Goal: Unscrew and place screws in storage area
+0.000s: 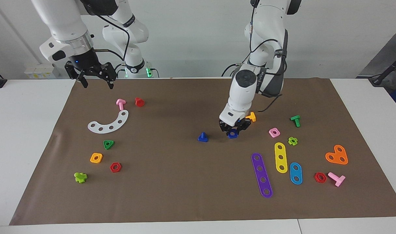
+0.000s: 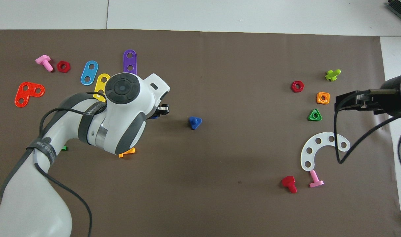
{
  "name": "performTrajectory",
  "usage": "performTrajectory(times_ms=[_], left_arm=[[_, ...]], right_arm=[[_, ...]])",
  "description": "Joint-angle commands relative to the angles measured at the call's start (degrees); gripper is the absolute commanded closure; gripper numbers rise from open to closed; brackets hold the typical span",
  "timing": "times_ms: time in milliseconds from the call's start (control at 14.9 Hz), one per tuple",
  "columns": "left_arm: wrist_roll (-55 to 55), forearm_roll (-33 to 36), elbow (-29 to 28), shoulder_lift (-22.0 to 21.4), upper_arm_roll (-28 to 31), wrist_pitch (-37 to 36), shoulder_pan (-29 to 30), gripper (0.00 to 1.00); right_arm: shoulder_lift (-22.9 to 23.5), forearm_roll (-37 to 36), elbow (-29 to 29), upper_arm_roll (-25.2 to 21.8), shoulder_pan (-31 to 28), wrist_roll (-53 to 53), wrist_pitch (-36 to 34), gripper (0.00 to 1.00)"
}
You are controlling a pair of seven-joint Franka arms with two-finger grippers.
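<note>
The dark-blue bolt (image 1: 203,137) stands alone on its head on the brown mat, mid-table, and also shows in the overhead view (image 2: 195,122). My left gripper (image 1: 232,130) is raised a little over the mat beside it, toward the left arm's end, shut on the dark-blue square nut (image 1: 232,134). In the overhead view the arm hides that nut. The storage area is at the right arm's end: white curved strip (image 1: 108,123), green triangle nut (image 1: 108,144), orange square nut (image 1: 96,158), red hexagon nut (image 1: 115,167). My right gripper (image 1: 98,84) hangs open and empty, raised over the middle of the mat's right side.
A pink bolt (image 1: 120,104) and a red bolt (image 1: 139,102) lie by the white strip, with a lime piece (image 1: 80,177) farther out. By the left gripper are an orange bolt (image 1: 251,116), pink nut (image 1: 274,132), green bolt (image 1: 295,120), purple strip (image 1: 261,175), yellow strip (image 1: 281,157) and orange heart (image 1: 337,155).
</note>
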Motion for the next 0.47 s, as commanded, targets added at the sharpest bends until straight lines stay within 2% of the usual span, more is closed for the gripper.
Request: performTrajectory(times_ms=[0, 201, 402], left_arm=[[4.99, 0.91, -6.98, -4.14, -0.70, 4.32, 5.88, 0.75], [10.10, 0.91, -10.50, -4.76, -0.79, 8.82, 11.43, 0.74], [10.54, 0.91, -13.49, -5.37, -0.79, 11.97, 11.88, 0.74]], right_arm=[[2.12, 2.28, -0.11, 0.21, 3.96, 5.83, 4.12, 0.00], [7.81, 1.68, 4.17, 0.38, 10.02, 14.69, 4.22, 0.00], [15.37, 1.67, 9.63, 0.38, 16.00, 20.77, 5.35, 0.00]])
